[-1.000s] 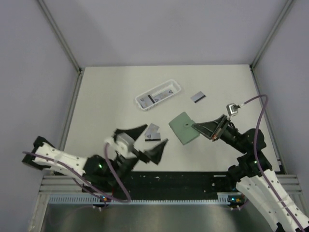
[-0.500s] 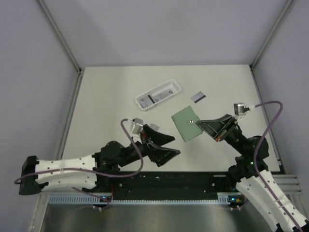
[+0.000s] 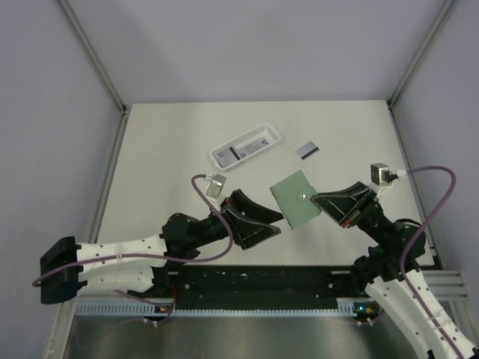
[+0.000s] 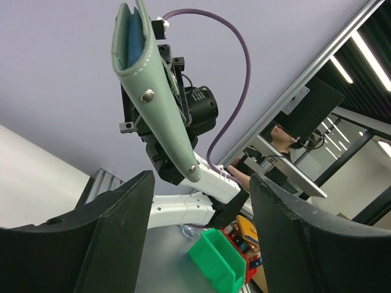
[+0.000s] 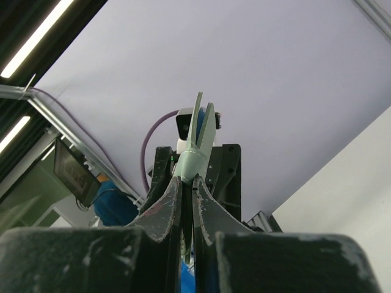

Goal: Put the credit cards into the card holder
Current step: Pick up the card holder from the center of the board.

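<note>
My right gripper is shut on one edge of the sage-green card holder and holds it off the table, tilted. In the right wrist view the card holder stands edge-on, pinched between the shut fingers of the gripper. My left gripper is open just left of the holder, with nothing between its fingers. From the left wrist the card holder hangs above and beyond the open gripper, showing a blue inside. One credit card lies on the table at the back right. More credit cards lie in the basket.
A white slotted basket sits at the back centre of the table. The left forearm stretches low across the near left side. Grey walls and metal frame posts close in the table on three sides.
My right gripper has raised and tilted the card holder. My left arm has swung right towards it, covering the card near the table's middle, and its jaws have narrowed a little.
</note>
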{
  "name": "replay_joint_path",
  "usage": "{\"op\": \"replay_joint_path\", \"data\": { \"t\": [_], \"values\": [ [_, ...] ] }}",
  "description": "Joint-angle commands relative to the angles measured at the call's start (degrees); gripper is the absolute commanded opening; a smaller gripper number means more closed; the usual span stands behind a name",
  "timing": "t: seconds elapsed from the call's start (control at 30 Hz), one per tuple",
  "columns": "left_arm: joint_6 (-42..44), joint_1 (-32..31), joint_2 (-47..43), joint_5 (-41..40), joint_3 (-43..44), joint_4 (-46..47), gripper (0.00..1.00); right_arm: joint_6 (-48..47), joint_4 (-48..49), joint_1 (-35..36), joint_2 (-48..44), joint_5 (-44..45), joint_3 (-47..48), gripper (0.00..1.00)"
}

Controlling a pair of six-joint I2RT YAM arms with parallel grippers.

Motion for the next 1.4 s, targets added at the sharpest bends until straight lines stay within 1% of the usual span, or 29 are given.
{"op": "replay_joint_path", "data": {
  "t": [0.0, 0.2, 0.43, 0.57, 0.63, 0.67, 0.73, 0.8, 0.87, 0.93, 1.03, 1.13, 1.17, 1.23, 1.3, 1.33, 1.37],
  "values": [
    [-2.00, 0.69, 2.30, 1.71, 2.91, 6.79, 0.68, -1.00, 1.28, 0.45, -1.41, -1.33, 0.27, 0.00],
    [-1.29, 1.14, 4.06, 0.22, 5.10, 6.08, 0.59, -2.76, -1.18, 0.45, -2.20, -2.65, 0.98, 0.00],
    [0.55, 1.31, 3.80, -1.98, 7.12, 2.75, 0.37, -4.34, -3.73, 0.54, -3.79, -3.09, 0.80, 0.00],
    [1.17, 1.49, 3.97, -2.95, 7.57, 0.99, 0.31, -5.48, -5.04, 0.45, -4.23, -3.88, 1.33, 0.00],
    [1.17, 1.57, 4.06, -3.48, 7.65, 0.64, 0.32, -6.63, -6.63, 0.54, -4.40, -4.32, 2.03, 0.00],
    [1.26, 1.57, 4.06, -3.65, 7.65, 0.46, 0.34, -7.15, -7.42, 0.45, -4.66, -4.58, 2.38, 0.00],
    [1.26, 1.66, 4.15, -4.09, 7.65, 0.02, 0.43, -7.94, -8.30, 0.54, -4.93, -4.93, 2.65, 0.00],
    [1.17, 1.66, 4.24, -4.53, 7.65, -0.24, 0.49, -8.47, -9.00, 0.54, -5.28, -4.93, 2.74, 0.00],
    [1.17, 1.75, 4.33, -4.71, 7.65, -0.24, 0.52, -8.83, -9.44, 0.54, -5.63, -5.11, 3.00, 0.00],
    [1.08, 1.84, 4.41, -4.89, 7.83, -0.33, 0.50, -8.83, -9.44, 0.45, -5.55, -5.29, 2.91, 0.00],
    [1.26, 1.93, 4.77, -4.80, 8.53, -1.64, 0.34, -9.09, -9.71, 0.45, -5.72, -5.20, 2.91, 0.00],
    [1.69, 1.93, 5.03, -4.71, 9.06, -3.05, 0.09, -10.31, -11.72, 0.45, -5.72, -5.46, 3.61, 0.00],
    [2.04, 2.01, 4.68, -4.80, 9.15, -4.36, 0.01, -12.76, -15.30, 0.54, -6.07, -5.20, 5.18, 0.03],
    [4.15, 2.01, 3.11, -6.11, 10.11, -10.66, 0.00, -21.00, -27.58, 0.45, -6.42, -2.75, 10.44, 0.25],
    [6.17, 2.01, 0.91, -10.40, 11.77, -20.85, 0.00, -30.32, -41.98, 0.45, -5.81, 1.89, 17.73, 0.44],
    [7.31, 2.01, -0.14, -13.64, 13.35, -27.95, 0.00, -34.45, -46.49, 0.45, -5.11, 4.18, 20.38, 0.50],
    [8.10, 2.01, -0.76, -15.68, 14.76, -33.76, 0.00, -37.28, -50.71, 0.54, -4.24, 6.29, 23.01, 0.54]
  ]
}}
